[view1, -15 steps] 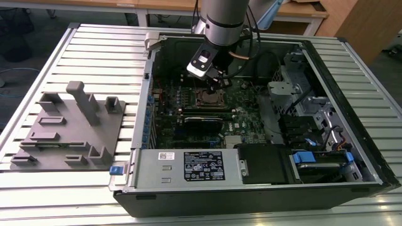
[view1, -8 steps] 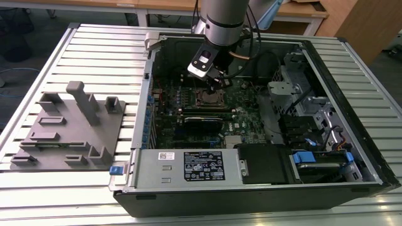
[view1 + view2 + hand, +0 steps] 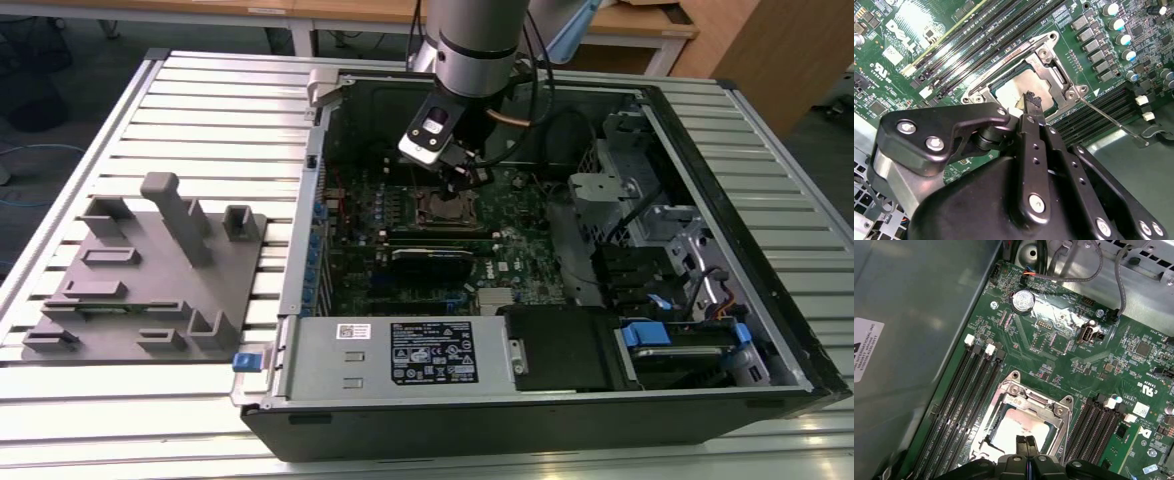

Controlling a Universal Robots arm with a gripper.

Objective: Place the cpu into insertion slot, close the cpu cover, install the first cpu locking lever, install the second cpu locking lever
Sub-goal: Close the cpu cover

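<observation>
cpu [image 3: 1013, 426]: dull silver, framed by cpu cover [image 3: 1026, 396]
gripper [image 3: 1026, 441]: fingertips pressed together, over cpu
memory slots [image 3: 971, 390]: flanking the cover

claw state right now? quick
Claw: closed, nothing between its tips, which sit right over the cpu.

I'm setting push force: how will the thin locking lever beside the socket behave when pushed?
The locking lever is a long thin metal rod, so probably light and springy. Its smooth shine suggests it may slip.

Open black computer case [image 3: 534, 425] on slatted metal table [image 3: 214, 90], grey fixture block [image 3: 147, 300] beside it, coin battery [image 3: 1022, 301].
</observation>
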